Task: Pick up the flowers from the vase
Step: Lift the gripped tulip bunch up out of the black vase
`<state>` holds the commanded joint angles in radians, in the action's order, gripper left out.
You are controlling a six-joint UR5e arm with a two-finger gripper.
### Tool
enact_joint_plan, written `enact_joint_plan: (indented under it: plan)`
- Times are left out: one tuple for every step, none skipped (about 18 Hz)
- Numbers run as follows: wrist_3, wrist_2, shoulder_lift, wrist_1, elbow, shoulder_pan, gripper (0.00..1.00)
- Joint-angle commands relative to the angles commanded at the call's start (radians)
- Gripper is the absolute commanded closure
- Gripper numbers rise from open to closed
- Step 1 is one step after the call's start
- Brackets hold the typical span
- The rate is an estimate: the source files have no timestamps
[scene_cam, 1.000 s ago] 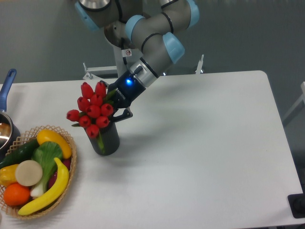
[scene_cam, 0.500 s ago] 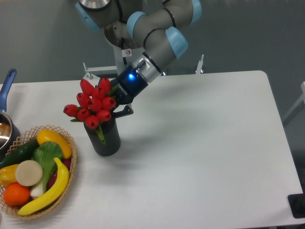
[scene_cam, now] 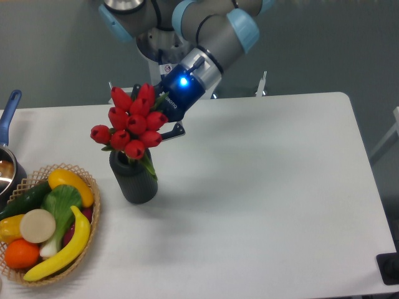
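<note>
The flowers (scene_cam: 132, 124), a tight bunch of red tulip buds with green stems, hang tilted, still partly in the mouth of the vase (scene_cam: 133, 178), a dark grey cylinder at the table's left. My gripper (scene_cam: 163, 123) comes in from the upper right and is shut on the flowers, its fingers mostly hidden behind the buds; one dark finger (scene_cam: 175, 131) shows at the right. A green leaf still dips over the vase's rim.
A woven basket (scene_cam: 87, 244) with a banana, an orange and other fruit and vegetables sits at the front left. A pot with a blue handle (scene_cam: 9, 113) stands at the left edge. A dark object (scene_cam: 389, 269) sits at the table's front right corner.
My gripper has risen and shifted right with the flowers in it. The bunch is lifting out of the vase, whose dark mouth now shows below the buds.
</note>
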<state>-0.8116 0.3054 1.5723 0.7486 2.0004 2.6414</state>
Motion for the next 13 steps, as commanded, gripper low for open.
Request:
enact_joint_plan:
  plan:
    - [0.012,-0.011,-0.005,0.0,-0.005,0.006,1.0]
    - [0.025,-0.015,-0.011,0.0,-0.008,0.011,1.0]
    - [0.035,-0.02,-0.017,0.0,-0.015,0.023,1.0]
    - [0.048,-0.032,-0.02,0.0,-0.026,0.029,1.0]
    - [0.067,-0.054,-0.02,0.002,-0.037,0.041,1.0]
    - [0.093,-0.077,-0.02,0.002,-0.052,0.06,1.0]
    - [0.12,-0.092,-0.018,0.002,-0.07,0.074,1.0]
    - [0.14,-0.098,-0.018,0.002,-0.086,0.081,1.0]
    - [0.149,-0.098,-0.015,0.002,-0.098,0.089,1.0]
    - [0.15,-0.1,-0.009,0.002,-0.109,0.098,1.0]
    - [0.149,-0.098,-0.009,0.002,-0.115,0.109,1.0]
    - [0.144,-0.098,-0.009,0.002,-0.121,0.121,1.0]
    - [0.143,-0.098,-0.009,0.002,-0.132,0.132,1.0]
